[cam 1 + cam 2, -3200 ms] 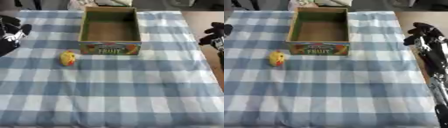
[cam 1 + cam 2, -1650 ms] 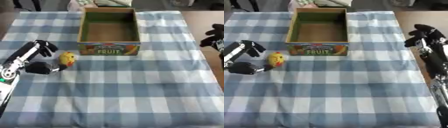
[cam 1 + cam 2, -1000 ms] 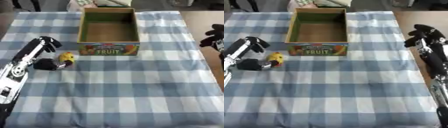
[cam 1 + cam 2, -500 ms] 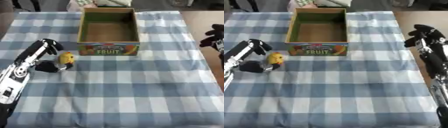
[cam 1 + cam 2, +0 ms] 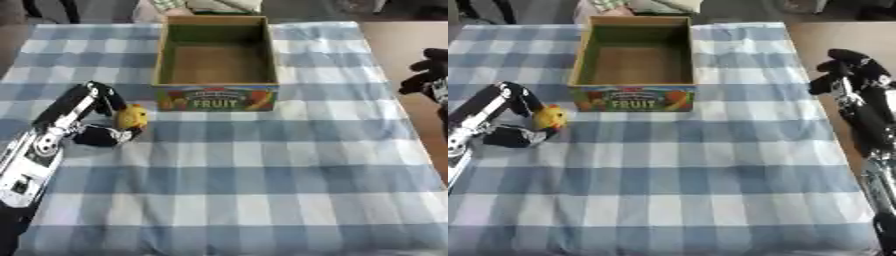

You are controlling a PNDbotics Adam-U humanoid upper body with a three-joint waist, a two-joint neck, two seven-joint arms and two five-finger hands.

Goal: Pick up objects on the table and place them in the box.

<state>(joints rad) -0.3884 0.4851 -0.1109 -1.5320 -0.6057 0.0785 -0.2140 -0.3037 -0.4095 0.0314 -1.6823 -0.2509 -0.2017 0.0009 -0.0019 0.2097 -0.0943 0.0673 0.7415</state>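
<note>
A small yellow object (image 5: 133, 116) with a bit of red lies on the blue-and-white checked cloth, just left of the box's front corner. The open-topped cardboard box (image 5: 217, 98), with FRUIT printed on its front, stands at the far middle and is empty inside. My left hand (image 5: 94, 116) comes in from the lower left and brackets the yellow object: its fingers (image 5: 107, 96) arch over the far left side and the thumb (image 5: 107, 136) lies just in front. The object rests on the cloth. My right hand (image 5: 849, 70) hangs idle at the right edge, off the cloth, fingers relaxed.
The checked cloth (image 5: 262, 190) covers most of the table. Bare brown table top shows beyond the cloth's right edge (image 5: 411, 45). Dark furniture legs and some fabric show past the far edge.
My left arm came in from the left and slid toward the yellow object, and its fingers and thumb now sit on either side of it. The object, the box and the right hand have stayed in place.
</note>
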